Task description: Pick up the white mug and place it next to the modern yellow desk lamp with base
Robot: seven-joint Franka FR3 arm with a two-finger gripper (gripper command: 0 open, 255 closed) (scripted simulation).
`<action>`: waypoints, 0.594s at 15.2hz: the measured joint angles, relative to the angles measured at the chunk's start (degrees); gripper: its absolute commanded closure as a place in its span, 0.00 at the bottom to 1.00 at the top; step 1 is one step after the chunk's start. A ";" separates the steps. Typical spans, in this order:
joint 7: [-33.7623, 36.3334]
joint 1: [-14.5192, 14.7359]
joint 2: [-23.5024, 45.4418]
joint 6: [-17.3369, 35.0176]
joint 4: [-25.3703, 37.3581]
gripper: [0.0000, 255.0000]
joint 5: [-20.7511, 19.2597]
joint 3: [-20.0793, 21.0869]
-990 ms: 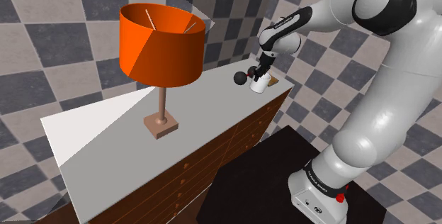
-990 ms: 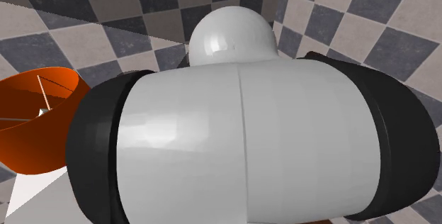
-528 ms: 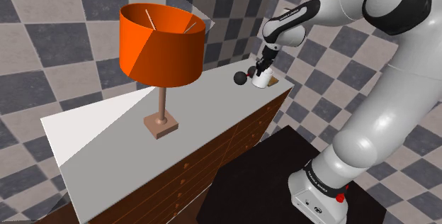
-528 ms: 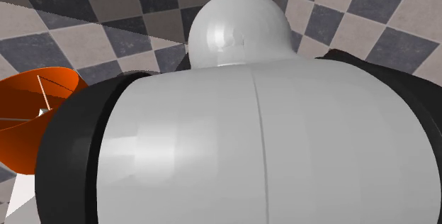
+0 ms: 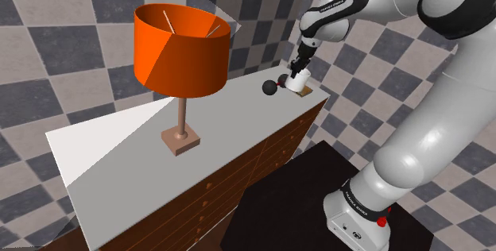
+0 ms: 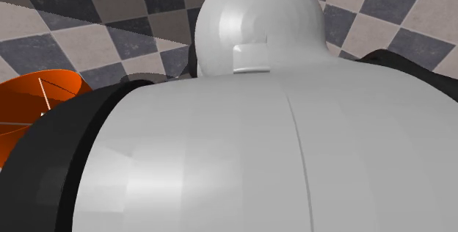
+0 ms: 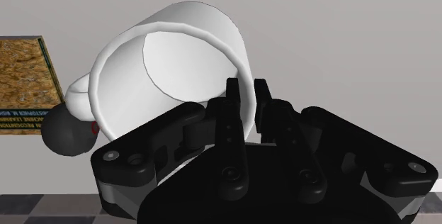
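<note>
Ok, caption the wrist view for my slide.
Black jaws pinch the rim of the tilted white mug, with a dark ball beside it.

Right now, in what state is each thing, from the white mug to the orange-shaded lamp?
White handled mug: clasped at its rim, tilted.
All-black two-finger gripper: shut on the mug's wall.
Orange drum-shaded lamp with brown base: upright on the grey-topped wooden dresser.
Small black ball: resting on the dresser, beside the mug.

You see a white mug (image 7: pixel 177 52), a black gripper (image 7: pixel 246 98), an orange lampshade (image 5: pixel 181 49), a black ball (image 5: pixel 270 87) — and walls (image 5: pixel 63 35) chequered in light and dark grey.
</note>
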 measured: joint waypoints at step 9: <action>1.10 0.24 -3.73 -6.50 2.94 1.00 -1.44 -0.17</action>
